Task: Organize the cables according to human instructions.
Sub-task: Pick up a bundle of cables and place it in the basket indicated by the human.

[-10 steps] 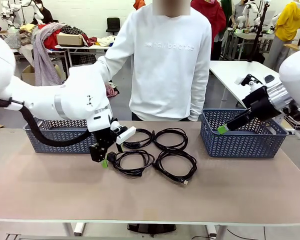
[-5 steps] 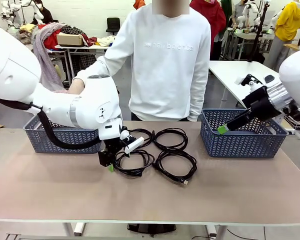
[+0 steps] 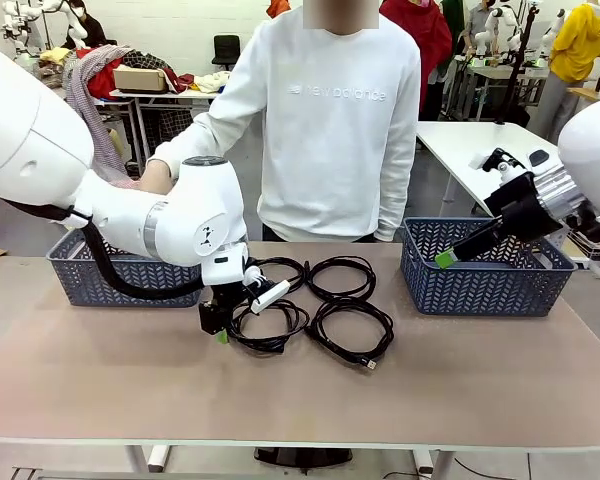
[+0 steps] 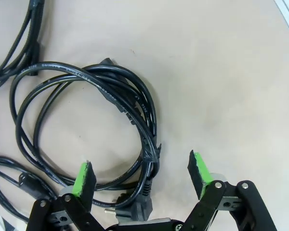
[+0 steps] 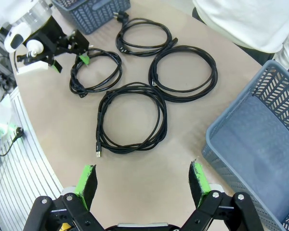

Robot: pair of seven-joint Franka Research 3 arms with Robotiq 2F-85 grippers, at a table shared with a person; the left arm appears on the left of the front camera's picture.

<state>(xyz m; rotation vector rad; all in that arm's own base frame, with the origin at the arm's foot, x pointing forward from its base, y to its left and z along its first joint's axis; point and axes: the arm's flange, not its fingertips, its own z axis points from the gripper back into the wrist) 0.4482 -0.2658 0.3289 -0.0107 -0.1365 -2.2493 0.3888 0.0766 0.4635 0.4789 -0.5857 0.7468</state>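
Several black cable coils lie mid-table: near-left coil (image 3: 267,326), near-right coil (image 3: 352,330), far-left coil (image 3: 280,272), far-right coil (image 3: 342,276). My left gripper (image 3: 220,328) hangs open right at the near-left coil's left edge. In the left wrist view this coil (image 4: 82,125) has its side strands and plug (image 4: 135,209) between my green pads (image 4: 84,178), and my left gripper (image 4: 142,175) holds nothing. My right gripper (image 3: 445,258) stays open above the right basket, far from the cables. The right wrist view shows my right gripper (image 5: 142,185) open and the near-right coil (image 5: 130,118) well away from it.
A blue basket (image 3: 100,280) stands at the far left and another blue basket (image 3: 480,275) at the far right. A person in a white sweater stands at the far side, one hand (image 3: 152,176) near the left basket. The table's front half is bare.
My left arm has swung right and come down, bringing its open gripper to the near-left coil. The right arm and the cables have not moved.
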